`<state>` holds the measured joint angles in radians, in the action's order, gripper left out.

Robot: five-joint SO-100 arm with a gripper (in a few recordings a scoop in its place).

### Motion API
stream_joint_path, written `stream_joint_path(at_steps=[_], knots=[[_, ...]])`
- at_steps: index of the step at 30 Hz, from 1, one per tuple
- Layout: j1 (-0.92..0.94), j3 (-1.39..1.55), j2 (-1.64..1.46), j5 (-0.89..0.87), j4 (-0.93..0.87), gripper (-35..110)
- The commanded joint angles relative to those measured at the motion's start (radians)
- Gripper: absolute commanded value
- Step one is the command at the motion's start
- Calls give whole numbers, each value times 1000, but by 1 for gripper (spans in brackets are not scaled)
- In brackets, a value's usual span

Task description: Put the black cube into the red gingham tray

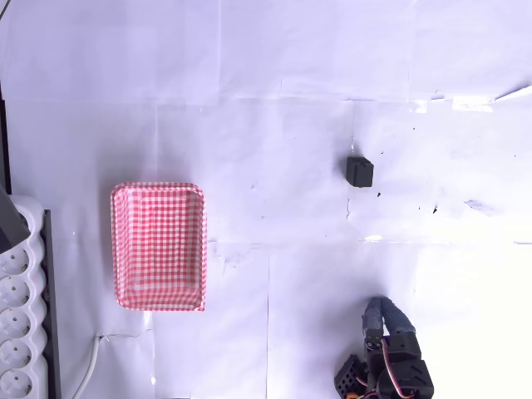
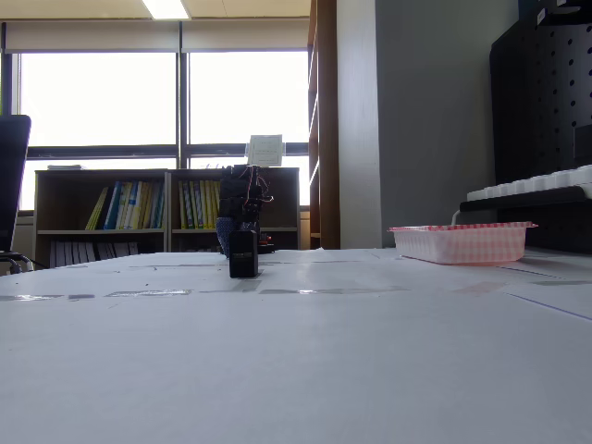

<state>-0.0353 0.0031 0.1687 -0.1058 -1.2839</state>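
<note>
Nothing done yet: black cube [image 1: 359, 171] sits upper right, red gingham tray [image 1: 159, 246] left, unfilled; gripper [image 1: 381, 320] lower right, nothing held, spread not discernible.

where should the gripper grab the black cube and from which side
Probably from above, closing on two opposite flat side faces of the black cube. It sits alone on the white table, apart from the red gingham tray, so the fingers have room on either side.
</note>
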Motion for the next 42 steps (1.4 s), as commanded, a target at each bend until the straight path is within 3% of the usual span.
stream_joint_path(at_steps=[1,24,29,32,37,42], knots=[[-17,11,9,-3,-66,0],[-81,11,9,-15,-66,6],[-104,11,9,-163,-8,6],[-135,21,-48,-112,196,8],[-166,179,-692,31,821,21],[-193,249,-1045,94,1266,38]])
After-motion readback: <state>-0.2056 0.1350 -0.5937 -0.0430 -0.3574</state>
